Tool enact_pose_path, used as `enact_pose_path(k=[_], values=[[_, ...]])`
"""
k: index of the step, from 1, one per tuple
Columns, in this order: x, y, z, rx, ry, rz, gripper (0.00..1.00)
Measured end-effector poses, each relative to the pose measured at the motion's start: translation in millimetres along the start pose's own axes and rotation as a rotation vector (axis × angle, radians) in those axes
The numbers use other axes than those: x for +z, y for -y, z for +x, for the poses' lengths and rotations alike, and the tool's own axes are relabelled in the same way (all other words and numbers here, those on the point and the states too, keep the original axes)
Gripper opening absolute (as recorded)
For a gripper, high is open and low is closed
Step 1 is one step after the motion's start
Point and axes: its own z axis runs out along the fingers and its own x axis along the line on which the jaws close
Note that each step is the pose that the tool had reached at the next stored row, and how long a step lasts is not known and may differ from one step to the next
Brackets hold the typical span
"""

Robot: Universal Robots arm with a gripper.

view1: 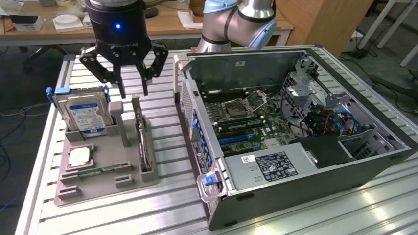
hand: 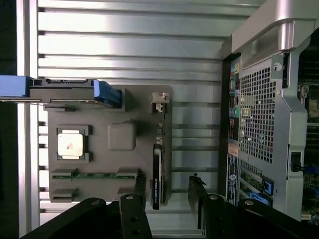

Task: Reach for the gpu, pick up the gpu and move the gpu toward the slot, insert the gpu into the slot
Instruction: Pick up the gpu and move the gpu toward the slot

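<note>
Black multi-finger robot gripper (view1: 132,90) hangs at the upper left of the exterior view, jaws spread wide and holding nothing. It sits above the grey plastic parts holder (view1: 104,188) on the slatted aluminium table (view1: 163,215). The gpu (view1: 142,144), a thin dark circuit card, stands on edge in the holder's slot on the exterior view's right side, below the fingertips and not touched. A silver blue-labelled hard drive (view1: 83,115) stands just beside it at the exterior view's left, and the open grey metal computer case (view1: 313,166) fills the right half. In the wrist view the gripper (hand: 168,191) is released and straddles the gpu (hand: 156,179), which is seen edge-on in the holder (hand: 102,159). The card is off-centre, nearer one of the fingertips (hand: 141,184). Risks, as a judgement: with that offset, the near finger could land on the card's edge or the slot wall. An uneven pinch could also tilt the thin card or jam it in the slot.
</note>
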Motion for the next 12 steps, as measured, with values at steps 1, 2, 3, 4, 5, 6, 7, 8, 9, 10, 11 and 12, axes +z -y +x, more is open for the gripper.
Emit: enact_pose_path(k=[1,2,3,4,5,6,7,8,9,10,11,12], values=[[0.7,0.3,0.0,0.000,-0.0001,0.0001,0.47],[1.4,0.7,0.1,0.000,-0.0001,0.0001,0.47],[2.0,1.3,0.1,0.000,-0.0002,0.0002,0.47],[2.7,1.9,0.1,0.000,-0.0001,0.0001,0.47],[3.2,2.6,0.1,0.000,-0.0001,0.0000,0.47],[3.7,3.4,0.1,0.000,-0.0001,0.0000,0.47],[4.2,4.2,0.1,0.000,-0.0001,0.0000,0.47],[4.8,5.1,0.2,0.000,0.0000,0.0000,0.47],[5.4,6.0,0.2,0.000,-0.0001,0.0000,0.47],[6.1,6.7,0.2,0.000,0.0001,0.0000,0.47],[6.8,7.3,0.3,0.000,0.0001,-0.0001,0.47],[7.4,8.0,0.3,0.000,0.0000,0.0000,0.47]])
